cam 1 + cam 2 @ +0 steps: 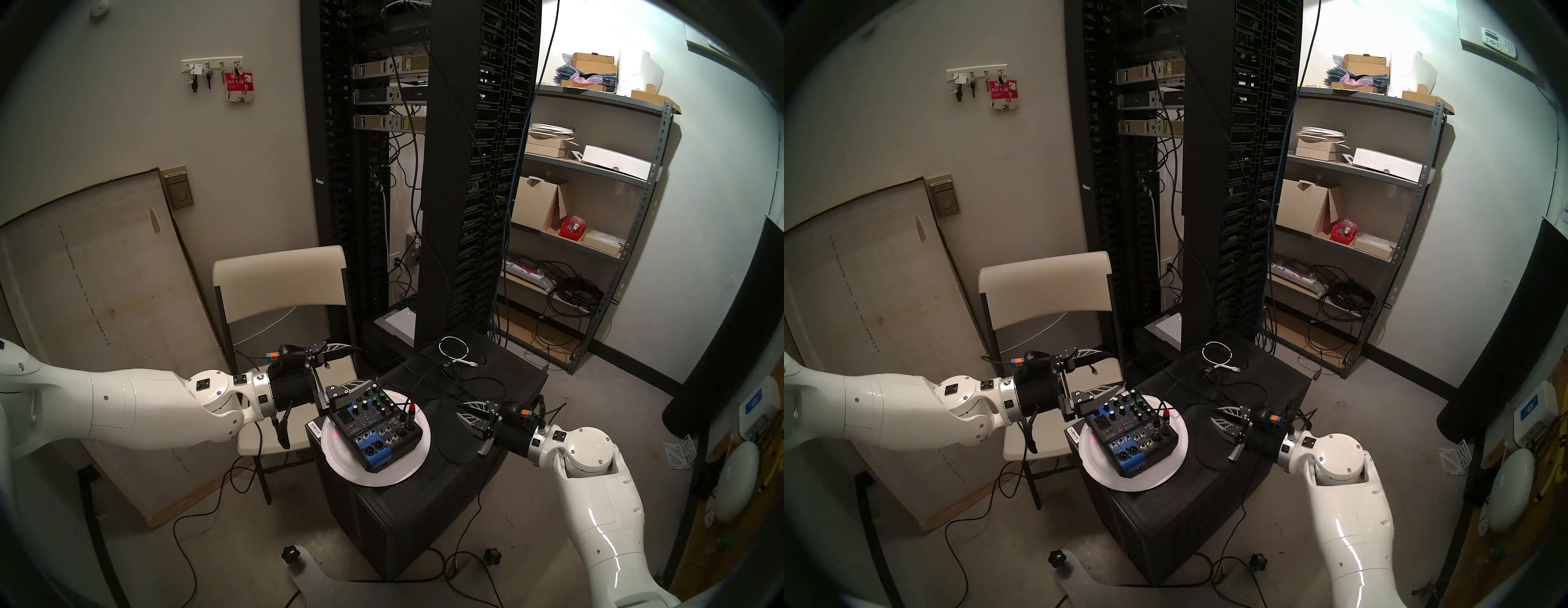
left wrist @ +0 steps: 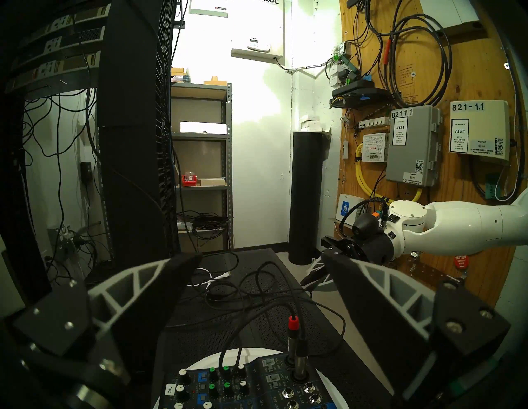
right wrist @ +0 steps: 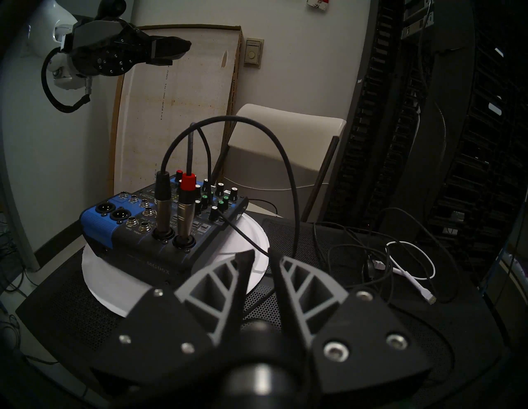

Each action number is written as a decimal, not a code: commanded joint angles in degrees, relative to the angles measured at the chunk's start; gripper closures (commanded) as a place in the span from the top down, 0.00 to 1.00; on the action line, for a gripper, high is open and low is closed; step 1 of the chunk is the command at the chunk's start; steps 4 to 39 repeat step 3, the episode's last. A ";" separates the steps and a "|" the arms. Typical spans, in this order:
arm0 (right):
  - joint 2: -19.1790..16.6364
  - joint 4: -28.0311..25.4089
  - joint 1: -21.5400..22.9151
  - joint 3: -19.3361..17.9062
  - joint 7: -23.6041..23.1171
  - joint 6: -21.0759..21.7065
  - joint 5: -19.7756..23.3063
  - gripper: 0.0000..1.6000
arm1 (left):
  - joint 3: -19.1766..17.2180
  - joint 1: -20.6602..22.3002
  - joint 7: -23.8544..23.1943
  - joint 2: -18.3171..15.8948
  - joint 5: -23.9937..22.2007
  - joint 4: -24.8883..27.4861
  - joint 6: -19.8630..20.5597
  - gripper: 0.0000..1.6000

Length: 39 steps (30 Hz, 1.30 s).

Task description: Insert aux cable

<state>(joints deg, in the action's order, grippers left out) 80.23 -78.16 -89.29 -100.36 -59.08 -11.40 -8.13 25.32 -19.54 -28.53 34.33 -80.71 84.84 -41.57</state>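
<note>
A blue and black mixer (image 1: 373, 429) sits on a white plate (image 1: 382, 479) on a black case. Two plugs stand upright in its sockets: one with a red band (image 3: 188, 180) and a thicker black-and-metal one (image 3: 163, 200). The thin black aux cord (image 3: 243, 231) runs from among the mixer's knobs toward my right gripper (image 3: 261, 252). Its plug is hidden, and I cannot tell whether it sits in a socket. The right gripper is narrowly open beside the plate and holds nothing. My left gripper (image 1: 367, 364) is wide open and empty above the mixer's far left corner.
A coiled white cable (image 1: 454, 348) and tangled black cords (image 1: 445, 378) lie on the case (image 1: 424, 509) behind the mixer. A beige folding chair (image 1: 280, 276) stands to the left. A tall black server rack (image 1: 445, 170) rises behind. Metal shelves (image 1: 594, 178) stand at back right.
</note>
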 commanded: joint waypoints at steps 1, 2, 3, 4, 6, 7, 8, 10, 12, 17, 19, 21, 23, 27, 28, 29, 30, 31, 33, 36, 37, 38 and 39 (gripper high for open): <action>0.10 -1.14 0.47 0.04 -0.13 -0.18 0.23 0.46 | -0.81 0.83 0.12 0.10 0.12 -0.03 -0.60 1.00; 0.12 -1.14 0.47 0.02 -0.15 -0.19 0.21 0.46 | -0.80 0.83 0.12 0.11 0.12 -0.03 -0.61 1.00; 0.12 -1.14 0.47 0.02 -0.15 -0.19 0.21 0.46 | -0.80 0.83 0.12 0.11 0.12 -0.03 -0.61 1.00; 0.12 -1.14 0.47 0.02 -0.15 -0.19 0.21 0.46 | -0.80 0.83 0.12 0.11 0.12 -0.03 -0.61 1.00; 0.12 -1.14 0.47 0.02 -0.15 -0.19 0.21 0.46 | -0.80 0.83 0.12 0.11 0.12 -0.03 -0.61 1.00; 0.12 -1.14 0.47 0.02 -0.15 -0.19 0.21 0.46 | -0.80 0.83 0.12 0.11 0.12 -0.03 -0.61 1.00; 0.12 -1.14 0.47 0.02 -0.15 -0.19 0.21 0.46 | -0.80 0.83 0.12 0.11 0.12 -0.03 -0.61 1.00; 0.12 -1.14 0.47 0.02 -0.15 -0.19 0.21 0.46 | -0.80 0.83 0.12 0.11 0.12 -0.03 -0.61 1.00; 0.12 -1.14 0.47 0.02 -0.15 -0.19 0.21 0.46 | -0.80 0.83 0.12 0.11 0.12 -0.03 -0.61 1.00; 0.12 -1.14 0.47 0.02 -0.15 -0.19 0.21 0.46 | -0.80 0.83 0.12 0.11 0.12 -0.03 -0.61 1.00; 0.12 -1.14 0.47 0.02 -0.15 -0.19 0.21 0.46 | -0.80 0.83 0.12 0.11 0.12 -0.03 -0.61 1.00; 0.12 -1.14 0.47 0.02 -0.15 -0.19 0.21 0.46 | -0.80 0.83 0.12 0.11 0.12 -0.03 -0.61 1.00; 0.12 -1.14 0.47 0.02 -0.15 -0.19 0.21 0.46 | -0.80 0.83 0.12 0.11 0.12 -0.03 -0.61 1.00; 0.12 -1.14 0.47 0.02 -0.15 -0.19 0.21 0.46 | -0.80 0.83 0.12 0.11 0.12 -0.03 -0.61 1.00; 0.12 -1.14 0.47 0.02 -0.15 -0.19 0.21 0.46 | -0.80 0.83 0.12 0.11 0.12 -0.03 -0.61 1.00; 0.12 -1.14 0.47 0.02 -0.15 -0.19 0.21 0.46 | -0.80 0.83 0.12 0.11 0.12 -0.03 -0.61 1.00; 0.12 -1.14 0.47 0.02 -0.15 -0.19 0.21 0.46 | -0.80 0.83 0.12 0.11 0.12 -0.03 -0.61 1.00; 0.12 -1.14 0.47 0.02 -0.15 -0.19 0.21 0.46 | -0.80 0.83 0.12 0.11 0.12 -0.03 -0.61 1.00; 0.12 -1.14 0.47 0.02 -0.15 -0.19 0.21 0.46 | -0.80 0.83 0.12 0.11 0.12 -0.03 -0.61 1.00; 0.12 -1.14 0.47 0.02 -0.15 -0.19 0.21 0.46 | -0.80 0.83 0.12 0.11 0.12 -0.03 -0.61 1.00; 0.12 -1.14 0.47 0.02 -0.15 -0.19 0.21 0.46 | -0.80 0.83 0.12 0.11 0.12 -0.03 -0.61 1.00; 0.12 -1.14 0.47 0.02 -0.15 -0.19 0.21 0.46 | -0.80 0.83 0.12 0.11 0.12 -0.03 -0.61 1.00; 0.12 -1.14 0.47 0.02 -0.15 -0.19 0.21 0.46 | -0.80 0.83 0.12 0.11 0.12 -0.03 -0.61 1.00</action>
